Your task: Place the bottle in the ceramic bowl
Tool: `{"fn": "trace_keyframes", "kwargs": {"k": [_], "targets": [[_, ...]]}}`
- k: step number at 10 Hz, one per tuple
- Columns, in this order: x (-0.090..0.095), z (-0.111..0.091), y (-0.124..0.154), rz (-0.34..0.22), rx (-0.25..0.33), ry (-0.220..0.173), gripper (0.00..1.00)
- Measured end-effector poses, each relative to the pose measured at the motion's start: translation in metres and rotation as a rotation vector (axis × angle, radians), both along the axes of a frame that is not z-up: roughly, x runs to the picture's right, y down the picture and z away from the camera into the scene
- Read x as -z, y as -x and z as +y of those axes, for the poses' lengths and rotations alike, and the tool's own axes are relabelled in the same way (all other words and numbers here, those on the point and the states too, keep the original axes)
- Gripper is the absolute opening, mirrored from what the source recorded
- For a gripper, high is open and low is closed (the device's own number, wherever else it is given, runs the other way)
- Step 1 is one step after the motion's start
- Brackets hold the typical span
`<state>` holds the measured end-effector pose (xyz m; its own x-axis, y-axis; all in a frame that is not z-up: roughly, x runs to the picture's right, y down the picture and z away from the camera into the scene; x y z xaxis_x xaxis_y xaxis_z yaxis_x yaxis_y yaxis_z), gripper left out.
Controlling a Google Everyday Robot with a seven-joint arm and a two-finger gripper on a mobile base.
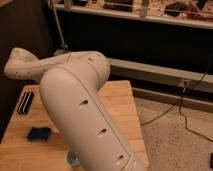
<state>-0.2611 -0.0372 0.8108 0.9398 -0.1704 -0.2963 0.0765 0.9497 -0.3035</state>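
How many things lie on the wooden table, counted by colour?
black thing: 1
dark blue thing: 1
pale blue thing, partly hidden by the arm: 1
Total: 3
The pincer is out of view, somewhere behind the arm.

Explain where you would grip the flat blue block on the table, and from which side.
Probably from above, pinching across its shorter width: the blue block lies flat and low on the table. The tool is not in view; only the arm shows.
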Motion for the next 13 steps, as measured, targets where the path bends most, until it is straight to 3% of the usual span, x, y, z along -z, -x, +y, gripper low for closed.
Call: {"fn": "trace_keyframes", "kwargs": {"k": [4, 5, 7, 10, 13], "targets": [[-0.011, 0.02, 0.005, 0.021, -0.063, 0.108, 0.03], [-0.016, 0.024, 0.008, 0.033, -0.077, 0.134, 0.15], [-0.021, 0.025, 0.011, 0.052, -0.071, 0.144, 0.33], [-0.032, 0.013, 0.01, 0.057, -0.025, 0.111, 0.64], [-0.036, 0.01, 0.012, 0.053, -0.015, 0.1, 0.66]]}}
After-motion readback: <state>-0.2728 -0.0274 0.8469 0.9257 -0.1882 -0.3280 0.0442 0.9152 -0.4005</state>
